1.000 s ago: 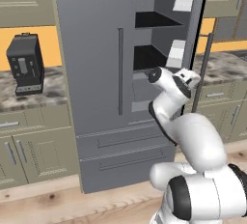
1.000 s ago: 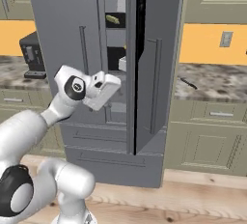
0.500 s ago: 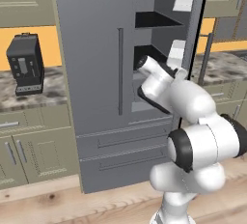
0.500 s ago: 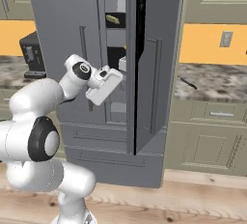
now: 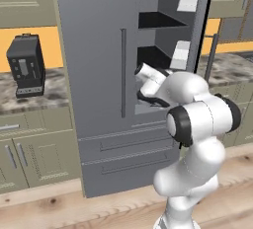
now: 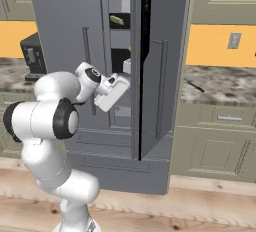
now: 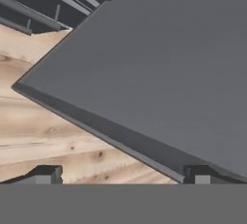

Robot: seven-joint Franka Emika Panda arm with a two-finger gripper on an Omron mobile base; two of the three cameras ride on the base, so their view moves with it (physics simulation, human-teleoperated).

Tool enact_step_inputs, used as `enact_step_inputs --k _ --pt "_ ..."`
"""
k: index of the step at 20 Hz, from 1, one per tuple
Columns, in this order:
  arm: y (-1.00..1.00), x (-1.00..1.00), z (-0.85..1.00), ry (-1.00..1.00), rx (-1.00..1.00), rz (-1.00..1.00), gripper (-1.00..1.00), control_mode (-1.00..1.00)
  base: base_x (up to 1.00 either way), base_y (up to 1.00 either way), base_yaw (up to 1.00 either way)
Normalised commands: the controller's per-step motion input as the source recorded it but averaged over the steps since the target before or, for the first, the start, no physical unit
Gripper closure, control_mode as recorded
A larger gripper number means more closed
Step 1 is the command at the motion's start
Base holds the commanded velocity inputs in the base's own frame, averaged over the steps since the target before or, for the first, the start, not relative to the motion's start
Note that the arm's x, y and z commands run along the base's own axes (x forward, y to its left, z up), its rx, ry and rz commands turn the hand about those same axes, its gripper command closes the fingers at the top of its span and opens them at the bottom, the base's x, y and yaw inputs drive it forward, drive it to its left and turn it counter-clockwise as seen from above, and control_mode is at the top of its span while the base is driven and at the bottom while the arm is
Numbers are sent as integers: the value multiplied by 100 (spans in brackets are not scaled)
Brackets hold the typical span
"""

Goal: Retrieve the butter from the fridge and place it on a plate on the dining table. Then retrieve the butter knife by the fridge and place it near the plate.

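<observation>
Kitchen cupboards in beige line the wall, with an orange backsplash and marbled counters on both sides of the fridge [image 5: 99,75]. At far left in the left base view a black coffee machine [image 5: 25,65] stands on the counter [image 5: 29,102]. The fridge's left door is closed; its right door [image 6: 162,66] stands open, white door shelves [image 5: 188,1] visible inside. The arm [image 5: 197,124] reaches into the opening, its hand at mid-height by the door edge. The gripper [image 7: 120,175] has its two fingertips [image 7: 46,175] set wide apart with nothing between them, over the door panel and wood floor [image 7: 43,136]. In the right base view a small yellowish item [image 6: 116,20] lies on an upper shelf; whether it is the butter cannot be told. Further right, the knife [image 6: 196,86] lies on the counter right of the fridge.
</observation>
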Motion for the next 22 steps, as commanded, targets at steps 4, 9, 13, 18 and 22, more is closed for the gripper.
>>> enact_step_inputs --k 4,9,13,18,22 --pt "0 39 -38 1 -3 3 -100 -100 0 0 0" --pt "-15 23 -18 3 -3 1 -100 -100 0 0 0" --pt "-57 -25 0 0 -3 0 -100 -100 0 0 0" --pt "-75 -39 0 0 -1 0 -100 -100 0 0 0" --pt "-99 -42 0 0 0 0 -100 -100 0 0 0"
